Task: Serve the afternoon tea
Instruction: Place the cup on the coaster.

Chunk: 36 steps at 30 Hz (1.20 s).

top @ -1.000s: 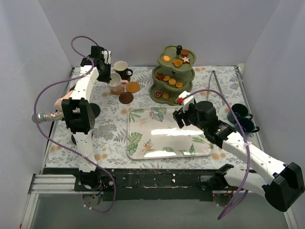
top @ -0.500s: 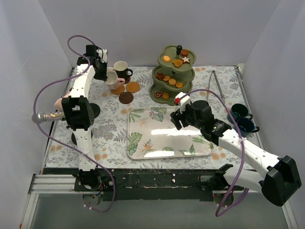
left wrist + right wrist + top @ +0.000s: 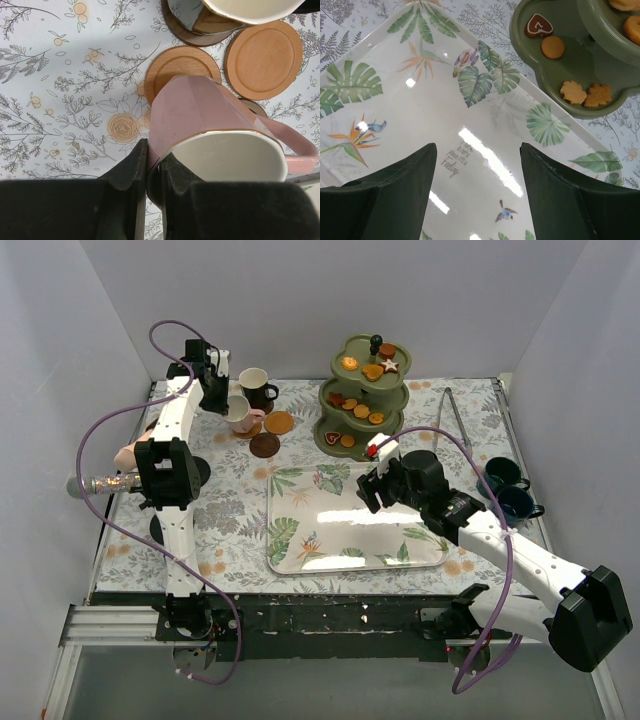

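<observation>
**A:** Where do your left jaws stand?

**B:** At the far left of the table (image 3: 230, 525). They are pinched narrow on the wall of the pink mug (image 3: 200, 115), one jaw outside and one inside the rim. The mug is tilted with its mouth toward your wrist camera and its handle out to the right. You cannot tell whether its base touches the table.

**A:** What lies around that mug?

**B:** A light-brown coaster (image 3: 182, 72) lies just beyond it, and a second coaster (image 3: 264, 60) is to the right of that. A dark mug (image 3: 250, 7) stands on a dark coaster (image 3: 187, 35) farther back. From above, another dark coaster (image 3: 265, 445) lies nearer to you.

**A:** And your right jaws?

**B:** They are spread wide and hold nothing. They hover over the far part of the leaf-print tray (image 3: 445, 100), near the olive-green stand (image 3: 580, 60).

**A:** What sits on the stand?

**B:** The bottom tier carries a brown heart biscuit (image 3: 538, 25), a round biscuit (image 3: 553, 47) and two orange leaf-shaped biscuits (image 3: 572, 92). From above, biscuits show on all three tiers under the black knob (image 3: 375, 340). The stand is at the far middle of the table.

**A:** Anything else?

**B:** Two dark mugs (image 3: 500, 472) sit together at the right edge. The metal tongs (image 3: 452, 415) lie at the far right, and the glittery microphone (image 3: 100, 483) lies at the left edge.
</observation>
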### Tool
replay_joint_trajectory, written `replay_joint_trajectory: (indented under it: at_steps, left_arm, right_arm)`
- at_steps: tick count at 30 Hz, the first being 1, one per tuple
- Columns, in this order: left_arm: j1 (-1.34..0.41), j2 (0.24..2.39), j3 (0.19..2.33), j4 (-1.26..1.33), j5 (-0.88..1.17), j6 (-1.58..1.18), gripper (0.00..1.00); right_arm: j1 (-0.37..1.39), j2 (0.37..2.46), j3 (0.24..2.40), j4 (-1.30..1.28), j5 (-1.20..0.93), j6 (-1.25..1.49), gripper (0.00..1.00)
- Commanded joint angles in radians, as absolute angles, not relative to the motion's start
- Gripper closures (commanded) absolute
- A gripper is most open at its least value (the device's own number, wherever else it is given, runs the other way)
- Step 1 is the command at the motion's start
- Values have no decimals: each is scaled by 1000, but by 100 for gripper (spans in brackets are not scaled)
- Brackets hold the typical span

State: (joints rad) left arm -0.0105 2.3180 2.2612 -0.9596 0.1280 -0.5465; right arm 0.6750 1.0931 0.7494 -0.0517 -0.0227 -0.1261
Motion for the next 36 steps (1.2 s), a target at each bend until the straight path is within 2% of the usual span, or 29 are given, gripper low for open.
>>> replay_joint_trajectory:
  at_steps: [1,36]
  left_arm:
    - [-11,2278,2326,-899,164,-535,100]
    - [-11,2329,2333,-884,170,-532,100]
  right_arm:
    - [673,1081,744,-25,-38,-103,25]
    - [672,1088,715,-14,-49,-78,25]
